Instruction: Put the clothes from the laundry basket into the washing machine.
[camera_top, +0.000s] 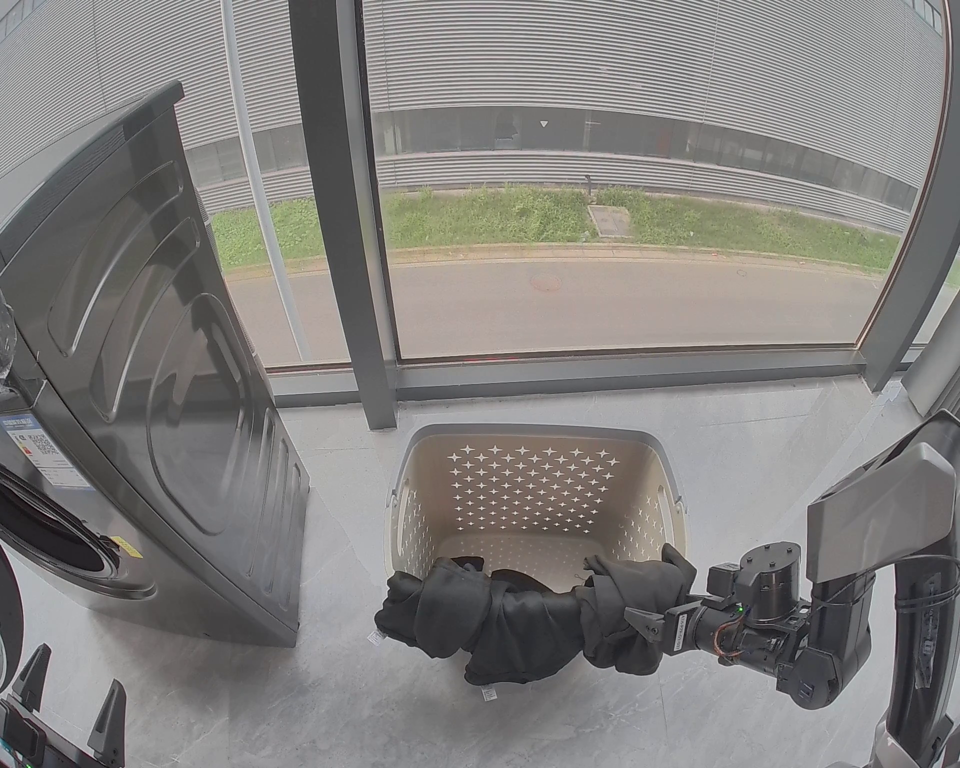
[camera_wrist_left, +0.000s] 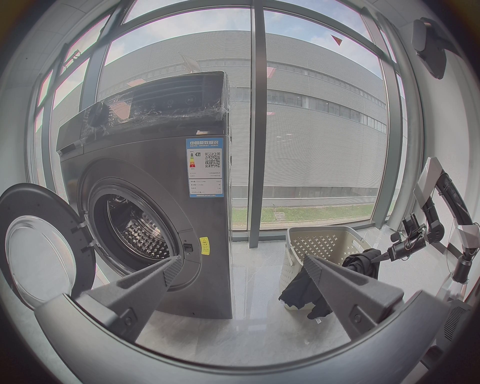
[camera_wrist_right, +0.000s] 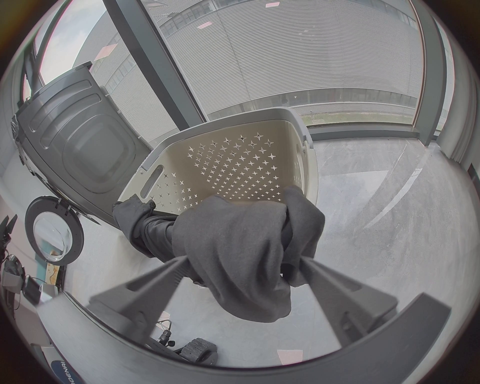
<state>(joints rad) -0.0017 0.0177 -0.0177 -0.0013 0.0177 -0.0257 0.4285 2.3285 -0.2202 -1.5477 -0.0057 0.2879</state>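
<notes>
Head view: right gripper (camera_top: 650, 625) is open around one end of a dark garment (camera_top: 520, 620), at the near right corner of the basket (camera_top: 535, 440). The garment stretches as a twisted bundle along the basket's near rim, and its free end hangs over the near left corner. The basket stands on the floor (camera_top: 750, 450) in front of the window (camera_top: 620, 200), with the washer (camera_top: 150, 380) just to its left. Left gripper (camera_top: 70, 700) sits low beside the washer front, fingers spread, nothing between them. Left wrist view: left gripper (camera_wrist_left: 241, 260) is released and empty, facing the washer (camera_wrist_left: 165, 165). The door (camera_wrist_left: 40, 245) is swung wide open and the drum (camera_wrist_left: 137, 232) is exposed. Beyond, the basket (camera_wrist_left: 320, 235) stands beside the washer. The garment (camera_wrist_left: 300, 292) droops over its near wall, partly hidden behind one finger, with the upper end between the right gripper's open fingers. Right wrist view: right gripper (camera_wrist_right: 242, 262) has its fingers wide open around a thick fold of the garment (camera_wrist_right: 235, 250), which bulges out between them. The rest trails away towards the basket (camera_wrist_right: 235, 155) rim. The washer (camera_wrist_right: 80, 140) and its open door (camera_wrist_right: 52, 237) lie beyond the garment's far end.
</notes>
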